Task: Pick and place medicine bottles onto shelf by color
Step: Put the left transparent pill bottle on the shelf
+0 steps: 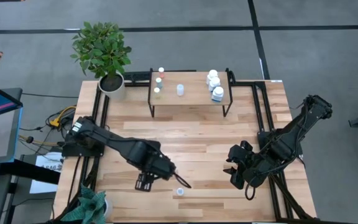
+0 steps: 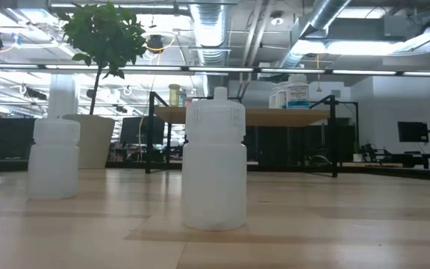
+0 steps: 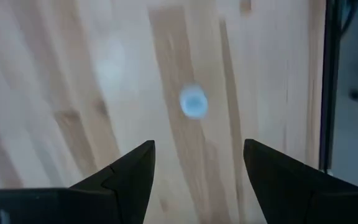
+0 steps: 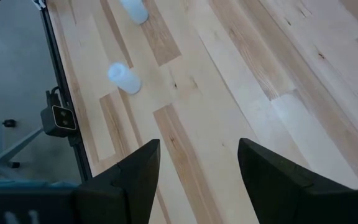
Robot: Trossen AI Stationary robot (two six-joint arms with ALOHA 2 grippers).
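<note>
The shelf (image 1: 190, 93) stands at the table's far middle. On its top are small vials (image 1: 159, 81) of differing colours at the left, a light-blue-capped one (image 1: 180, 90) in the middle and white bottles (image 1: 215, 84) at the right. One small bottle (image 1: 179, 191) stands upright on the table near the near edge. It shows from above, with a light-blue cap (image 3: 193, 102), in the left wrist view. My left gripper (image 1: 165, 182) hovers open beside and above it, touching nothing. The low view shows two translucent bottles (image 2: 215, 168) (image 2: 53, 161) standing upright. My right gripper (image 1: 232, 169) waits open at the right.
A potted plant (image 1: 107, 56) in a white pot stands at the far left corner, beside the shelf. Another plant (image 1: 89, 205) is at the near left corner. Black frame rails (image 1: 263, 118) run along the table's sides. Bare wood lies between the shelf and the arms.
</note>
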